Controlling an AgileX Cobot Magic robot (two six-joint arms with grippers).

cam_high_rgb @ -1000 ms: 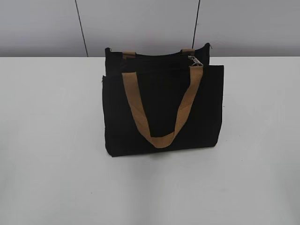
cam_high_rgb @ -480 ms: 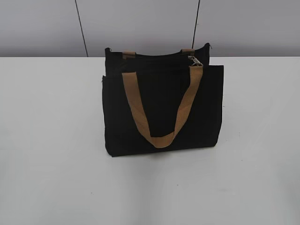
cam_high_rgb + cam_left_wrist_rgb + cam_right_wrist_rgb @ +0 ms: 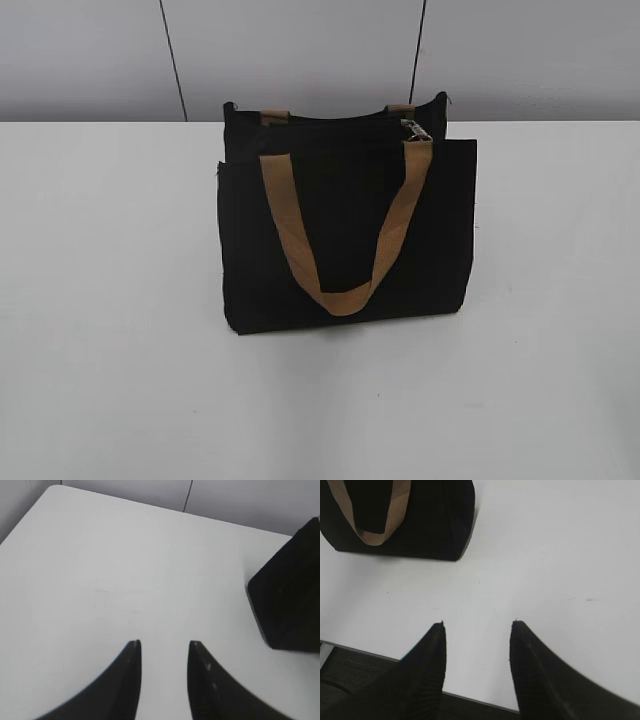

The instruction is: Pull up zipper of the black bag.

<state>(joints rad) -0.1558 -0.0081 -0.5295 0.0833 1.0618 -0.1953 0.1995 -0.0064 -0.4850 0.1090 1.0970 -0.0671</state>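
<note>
On the white desk [image 3: 110,300] your black bag [image 3: 345,230] stands upright, so bring the right gripper [image 3: 477,625] and left gripper [image 3: 164,642], both jaws parted and empty, toward what looks like the zipper [image 3: 415,129] at its top right edge

The black bag [image 3: 345,230] looks like matt cloth with tan webbing straps [image 3: 290,230]; its zipper [image 3: 415,129] glints metallic; the table [image 3: 110,300] is smooth white.

Upright black bag [image 3: 345,235] on the table, silver zipper [image 3: 415,128] at its top right.
</note>
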